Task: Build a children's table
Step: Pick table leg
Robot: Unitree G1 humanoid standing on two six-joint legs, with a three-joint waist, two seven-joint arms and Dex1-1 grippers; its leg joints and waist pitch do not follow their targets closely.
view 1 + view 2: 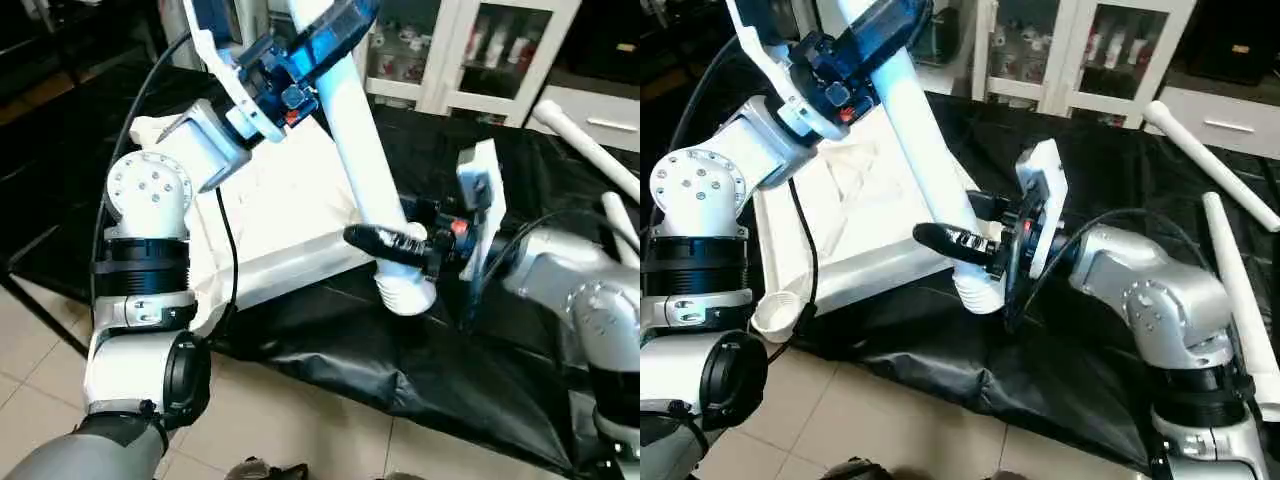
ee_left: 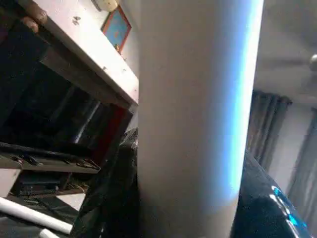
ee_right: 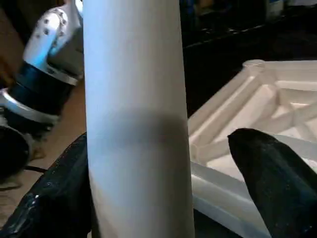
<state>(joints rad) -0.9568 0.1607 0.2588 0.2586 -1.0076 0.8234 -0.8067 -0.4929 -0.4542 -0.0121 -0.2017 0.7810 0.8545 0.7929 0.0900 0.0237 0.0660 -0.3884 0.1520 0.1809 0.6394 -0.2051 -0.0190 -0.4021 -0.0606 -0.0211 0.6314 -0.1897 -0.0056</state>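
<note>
Left claw [image 1: 300, 75]: upper left of the frame, clamped round the top of the leg [image 1: 355, 150].
Right claw [image 1: 400, 245]: centre frame, fingers spread wide round the leg's lower end, one finger [image 3: 270, 181] clear of it.
Table piece [image 1: 870, 215]: white ribbed slab, underside up, on the black tabletop [image 1: 330, 360].
Leg end: hangs off the slab's near edge, in no socket.
Risk: held by my left claw alone, the leg may swing or slip.
Spare legs [image 1: 1210, 160]: upper right.

The held leg [image 1: 355, 140] runs past the picture's top edge, so its upper end is cut off. The left hand [image 1: 300, 60] and forearm hide part of the tabletop [image 1: 880, 215]. Two spare legs [image 1: 1230, 280] on the bench [image 1: 330, 340] are cut off at the right edge.
</note>
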